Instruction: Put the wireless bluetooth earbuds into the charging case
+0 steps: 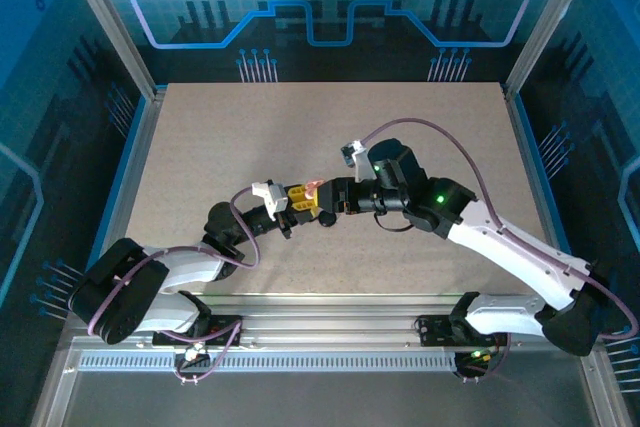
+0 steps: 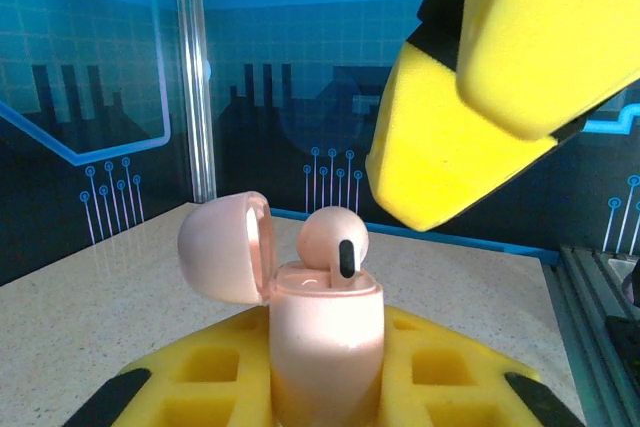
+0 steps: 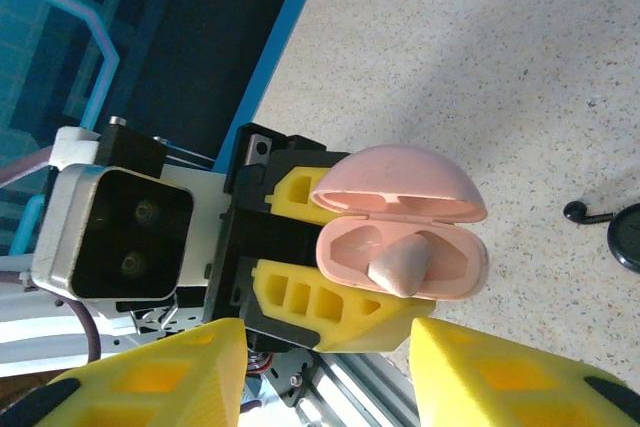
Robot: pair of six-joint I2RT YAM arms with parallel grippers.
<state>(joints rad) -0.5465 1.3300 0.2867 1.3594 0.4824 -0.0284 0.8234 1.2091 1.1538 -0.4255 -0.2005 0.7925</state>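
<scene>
The left pincer point(image 1: 300, 199) clenches the open pink charging case point(image 2: 325, 332) above the worktop point(image 1: 200, 147). The left wrist view shows one earbud point(image 2: 333, 242) standing up from it. The right wrist view shows the right pincer point(image 3: 328, 332) released just beside, fingers cut off at the frame edge.

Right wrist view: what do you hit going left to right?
First the left arm's wrist camera → left gripper's fingers, clamped on the case → charging case, lid open, an earbud sitting in it → round black disc with a small knobbed stalk at the right edge.
</scene>
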